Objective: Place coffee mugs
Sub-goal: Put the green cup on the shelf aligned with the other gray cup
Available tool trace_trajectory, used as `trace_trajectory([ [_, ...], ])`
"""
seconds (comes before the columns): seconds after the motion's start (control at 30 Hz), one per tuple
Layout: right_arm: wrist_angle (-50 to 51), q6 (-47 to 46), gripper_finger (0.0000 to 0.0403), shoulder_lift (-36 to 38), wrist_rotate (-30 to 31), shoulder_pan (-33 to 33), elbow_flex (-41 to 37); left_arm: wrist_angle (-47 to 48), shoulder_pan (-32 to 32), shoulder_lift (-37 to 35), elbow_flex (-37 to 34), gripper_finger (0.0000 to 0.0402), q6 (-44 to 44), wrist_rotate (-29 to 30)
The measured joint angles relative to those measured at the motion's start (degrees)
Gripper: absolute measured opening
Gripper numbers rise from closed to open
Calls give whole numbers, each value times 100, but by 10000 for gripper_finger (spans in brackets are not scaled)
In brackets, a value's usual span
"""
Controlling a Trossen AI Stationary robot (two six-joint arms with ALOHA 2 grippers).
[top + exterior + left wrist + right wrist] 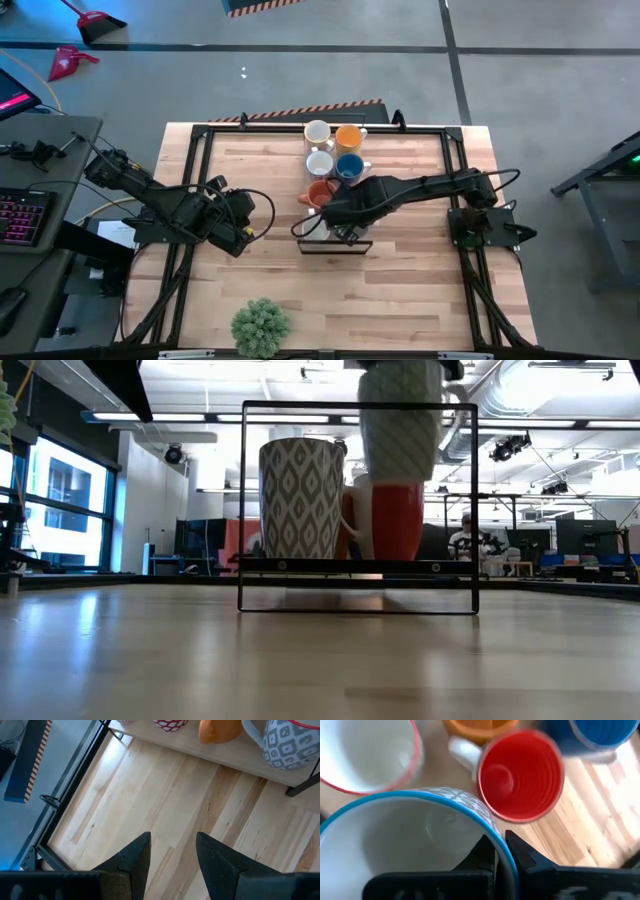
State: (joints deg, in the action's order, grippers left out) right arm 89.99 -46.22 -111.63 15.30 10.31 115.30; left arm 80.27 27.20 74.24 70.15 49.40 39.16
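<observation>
Mug [410, 840] hung pinched by its rim in right gripper [501, 851] above rack [358, 565], best lowered straight, clear of 2 neighbours; left gripper [172, 851] idle, parted.

Light falls evenly from overhead — ceiling strip lights [150, 416] glow white in the low view, and the windows [60, 500] at the side burn bright. The worktop [400, 290] is well lit from above, with only soft shadows under the arms. At table height its near boards go soft and hazy. In the right wrist view the red mug [520, 775] is smeared at its rim and the blue-rimmed mug [410, 840] close to the lens is out of focus — the left wrist view stays crisp.
</observation>
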Motion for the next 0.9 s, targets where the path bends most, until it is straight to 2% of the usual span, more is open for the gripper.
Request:
trace_trajectory([
  [0.13,18,-62,0,-6,-114,-20,-406,-2,-1,0,-2,147,-1,0],
  [0.63,-299,-199,0,-6,-206,-20,-509,0,-4,0,-2,147,-2,2],
  [0.9,-688,-442,0,-2,-460,-22,-991,0,-6,0,-2,147,-6,2],
])
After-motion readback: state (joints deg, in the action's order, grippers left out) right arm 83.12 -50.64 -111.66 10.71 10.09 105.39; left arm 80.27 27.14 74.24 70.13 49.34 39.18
